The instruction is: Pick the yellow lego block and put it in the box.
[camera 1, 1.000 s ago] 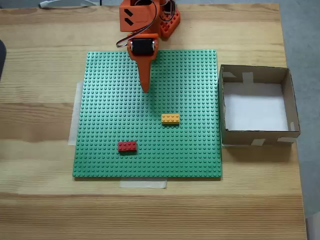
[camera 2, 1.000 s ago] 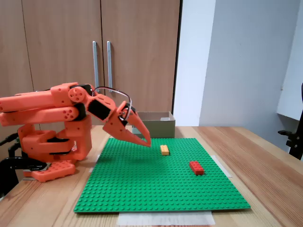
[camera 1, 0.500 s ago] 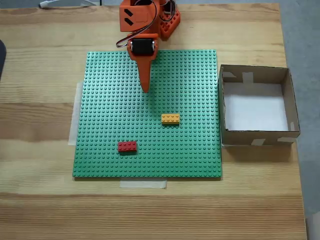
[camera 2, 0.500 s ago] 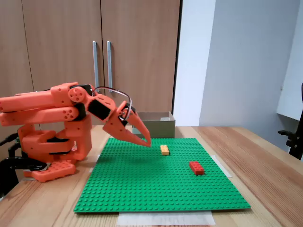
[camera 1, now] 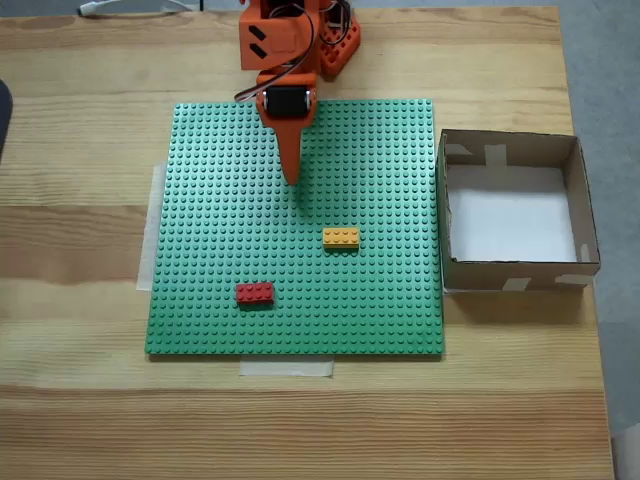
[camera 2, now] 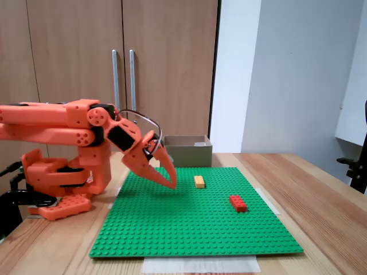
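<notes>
Orange claw (camera 2: 171, 182) points down, closed, above green baseplate (camera 2: 195, 229).

You have a light wooden tabletop (camera 1: 80, 400) carrying a green studded baseplate (camera 1: 380, 300), held by pale tape strips at its left and near edges in the top-down fixed view. Just right of the plate sits the box (camera 1: 590, 240); at the far edge stands the orange arm base (camera 1: 335, 45).
</notes>
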{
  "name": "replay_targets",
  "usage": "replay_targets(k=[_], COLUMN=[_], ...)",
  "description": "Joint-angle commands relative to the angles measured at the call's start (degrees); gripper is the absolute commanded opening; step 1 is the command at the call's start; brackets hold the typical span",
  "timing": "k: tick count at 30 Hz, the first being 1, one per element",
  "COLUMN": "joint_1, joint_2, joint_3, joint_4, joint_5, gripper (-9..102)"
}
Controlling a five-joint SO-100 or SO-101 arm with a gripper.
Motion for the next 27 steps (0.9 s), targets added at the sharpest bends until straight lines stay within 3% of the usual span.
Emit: replay_targets(k=[1,9,27], joint_1=[-0.4,-1.2,-6.4], joint_2=[-6.8,-20.8,-52.2], joint_3=[-7.5,-23.5,-62.1], joint_4=[1.7,9.8,32.1], joint_5=[-2.1,-5.1,-1.1], gripper=[-1,1,7])
